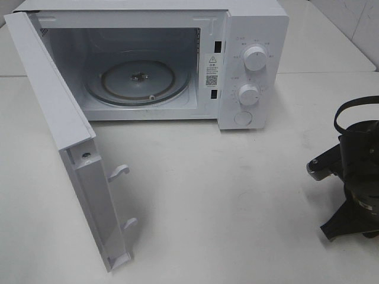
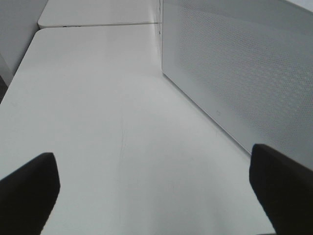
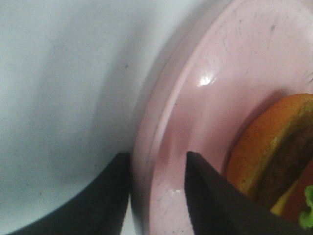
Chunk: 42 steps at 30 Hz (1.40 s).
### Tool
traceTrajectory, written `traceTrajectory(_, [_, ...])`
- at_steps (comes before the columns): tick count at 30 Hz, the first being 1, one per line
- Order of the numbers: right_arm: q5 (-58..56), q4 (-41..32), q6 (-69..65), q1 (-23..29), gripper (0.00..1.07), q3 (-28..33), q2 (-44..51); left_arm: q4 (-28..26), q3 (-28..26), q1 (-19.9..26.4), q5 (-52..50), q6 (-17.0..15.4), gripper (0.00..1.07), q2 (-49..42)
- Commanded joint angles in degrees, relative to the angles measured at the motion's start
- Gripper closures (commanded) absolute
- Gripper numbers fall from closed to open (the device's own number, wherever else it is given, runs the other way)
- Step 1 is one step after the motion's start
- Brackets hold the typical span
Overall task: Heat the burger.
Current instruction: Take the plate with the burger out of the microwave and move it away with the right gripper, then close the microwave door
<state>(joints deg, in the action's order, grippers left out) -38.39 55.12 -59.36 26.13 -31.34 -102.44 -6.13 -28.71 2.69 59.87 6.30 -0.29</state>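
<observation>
The burger (image 3: pixel 274 152) shows only in the right wrist view: brown bun, dark patty, a bit of yellow cheese and green lettuce, sitting on the pink plate (image 3: pixel 220 88). My right gripper (image 3: pixel 157 196) is closed narrow over the plate's rim, one finger outside it and one inside, next to the burger. In the high view only the right arm (image 1: pixel 355 177) shows at the right edge; burger and plate are out of that view. My left gripper (image 2: pixel 156 196) is open and empty above the white table (image 2: pixel 98 122).
The white microwave (image 1: pixel 249 35) stands at the back with its door (image 1: pixel 59 118) swung wide open to the left and front. Its glass turntable (image 1: pixel 139 80) is bare. A white dotted panel of the microwave (image 2: pixel 234 73) is close beside the left gripper.
</observation>
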Motion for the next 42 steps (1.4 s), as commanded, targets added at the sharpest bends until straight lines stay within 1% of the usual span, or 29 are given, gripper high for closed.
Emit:
traceTrajectory(1, [-0.8, -1.3, 1.7, -0.1, 0.56, 0.3, 0.9, -0.1, 0.1, 0.3, -0.5, -0.2, 0.06, -1.1])
traceTrajectory(2, [-0.7, -2.4, 3.0, -0.1, 0.45, 0.1, 1.8, -0.1, 0.1, 0.3, -0.5, -0.2, 0.06, -1.1])
traceTrajectory(3, [-0.8, -3.3, 4.0, -0.1, 0.4, -0.1, 2.5, -0.1, 0.1, 0.3, -0.5, -0.2, 0.06, -1.1])
traceTrajectory(4, [-0.8, -3.3, 4.0, -0.1, 0.4, -0.1, 2.5, -0.1, 0.1, 0.3, -0.5, -0.2, 0.06, -1.1])
traceTrajectory(5, [-0.8, -5.0, 6.5, -0.1, 0.33, -0.1, 4.0, -0.1, 0.1, 0.3, -0.5, -0.2, 0.06, -1.1])
traceTrajectory(6, [-1.3, -7.2, 9.5, -0.1, 0.3, -0.1, 6.1, -0.1, 0.1, 0.3, -0.5, -0.2, 0.06, -1.1])
traceTrajectory(9, [-1.5, -8.7, 11.0, -0.1, 0.3, -0.2, 7.5, -0.1, 0.1, 0.3, -0.5, -0.2, 0.06, -1.1])
traceTrajectory(11, [-1.8, -14.7, 18.0, -0.1, 0.32, -0.7, 13.5, -0.1, 0.1, 0.3, -0.5, -0.2, 0.06, -1.1])
traceTrajectory(14, [-1.9, -16.2, 20.1, -0.1, 0.32, -0.9, 15.1, -0.1, 0.1, 0.3, -0.5, -0.2, 0.06, -1.1])
traceTrajectory(15, [-2.1, -18.6, 23.8, -0.1, 0.31, -1.7, 18.0, -0.1, 0.1, 0.3, -0.5, -0.2, 0.06, -1.1])
traceTrajectory(17, [-2.3, -19.7, 25.2, -0.1, 0.3, -2.2, 19.3, -0.1, 0.1, 0.3, -0.5, -0.2, 0.06, -1.1])
traceTrajectory(19, [-3.2, -23.4, 31.9, -0.1, 0.28, -4.6, 25.3, -0.1, 0.1, 0.3, -0.5, -0.2, 0.06, -1.1])
traceTrajectory(22, [-3.3, -24.4, 33.5, -0.1, 0.27, -5.2, 26.3, -0.1, 0.1, 0.3, -0.5, -0.2, 0.06, -1.1])
traceTrajectory(23, [-3.6, -27.6, 36.4, -0.1, 0.27, -6.9, 28.8, -0.1, 0.1, 0.3, -0.5, -0.2, 0.06, -1.1])
traceTrajectory(25, [-3.8, -28.9, 37.6, -0.1, 0.28, -7.9, 29.7, -0.1, 0.1, 0.3, -0.5, -0.2, 0.06, -1.1])
traceTrajectory(27, [-4.9, -35.9, 42.9, -0.1, 0.28, -11.3, 33.5, -0.1, 0.1, 0.3, -0.5, -0.2, 0.06, -1.1])
traceTrajectory(28, [-4.9, -35.9, 42.9, -0.1, 0.28, -11.3, 33.5, -0.1, 0.1, 0.3, -0.5, -0.2, 0.06, -1.1])
traceTrajectory(30, [-6.3, -41.0, 46.9, -0.1, 0.28, -12.7, 35.9, -0.1, 0.1, 0.3, -0.5, -0.2, 0.06, -1.1])
traceTrajectory(31, [-6.3, -41.0, 46.9, -0.1, 0.28, -12.7, 35.9, -0.1, 0.1, 0.3, -0.5, -0.2, 0.06, -1.1])
traceTrajectory(33, [-7.4, -45.3, 50.5, -0.1, 0.29, -12.9, 38.4, -0.1, 0.1, 0.3, -0.5, -0.2, 0.06, -1.1])
traceTrajectory(36, [-7.8, -46.5, 51.6, -0.1, 0.29, -12.9, 39.4, -0.1, 0.1, 0.3, -0.5, -0.2, 0.06, -1.1])
traceTrajectory(37, [-8.4, -48.1, 52.1, -0.1, 0.3, -12.9, 41.0, -0.1, 0.1, 0.3, -0.5, -0.2, 0.06, -1.1])
traceTrajectory(42, [-10.3, -47.6, 52.1, -0.1, 0.31, -12.9, 44.4, -0.1, 0.1, 0.3, -0.5, -0.2, 0.06, -1.1])
